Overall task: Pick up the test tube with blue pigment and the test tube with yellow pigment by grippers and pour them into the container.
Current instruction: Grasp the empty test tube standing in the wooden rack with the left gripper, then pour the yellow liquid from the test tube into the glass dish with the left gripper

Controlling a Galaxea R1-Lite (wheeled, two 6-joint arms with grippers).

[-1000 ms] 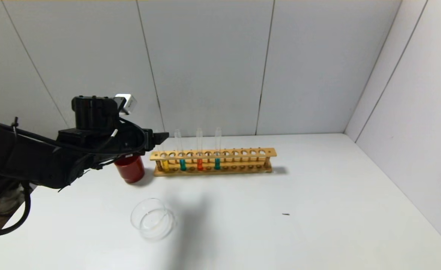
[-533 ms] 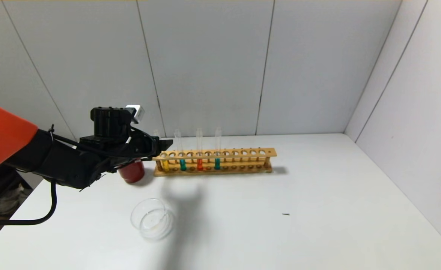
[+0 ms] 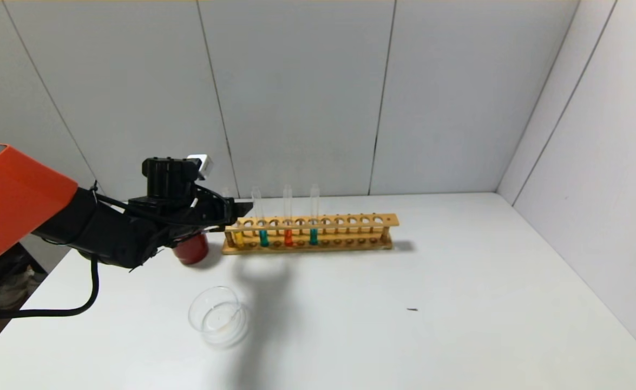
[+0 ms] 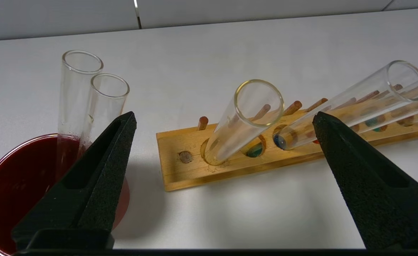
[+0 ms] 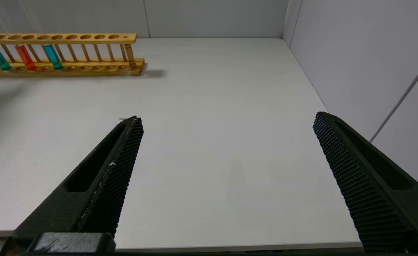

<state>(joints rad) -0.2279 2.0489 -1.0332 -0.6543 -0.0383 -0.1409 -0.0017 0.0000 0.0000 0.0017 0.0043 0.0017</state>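
The yellow-pigment tube (image 3: 238,239) stands in the first hole at the left end of the wooden rack (image 3: 350,221). The blue-pigment tube (image 3: 313,236) stands further right, and also shows in the right wrist view (image 5: 52,57). My left gripper (image 3: 240,207) is open at the rack's left end. In the left wrist view (image 4: 225,115) the yellow tube's clear upper part (image 4: 237,131) rises between the fingers, touching neither. The clear glass container (image 3: 217,319) sits on the table in front. My right gripper (image 5: 226,119) is open and empty over the near right table edge.
A teal-liquid tube (image 3: 263,237) and an orange-liquid tube (image 3: 288,237) stand between the two task tubes. A dark red cup (image 3: 190,250) left of the rack holds two empty tubes (image 4: 80,89), close beside my left finger (image 4: 102,170). Walls close the back and right.
My left arm has moved right and down, bringing the open gripper from beside the red cup to the rack's left end around the yellow tube. Tubes and dish have not moved.
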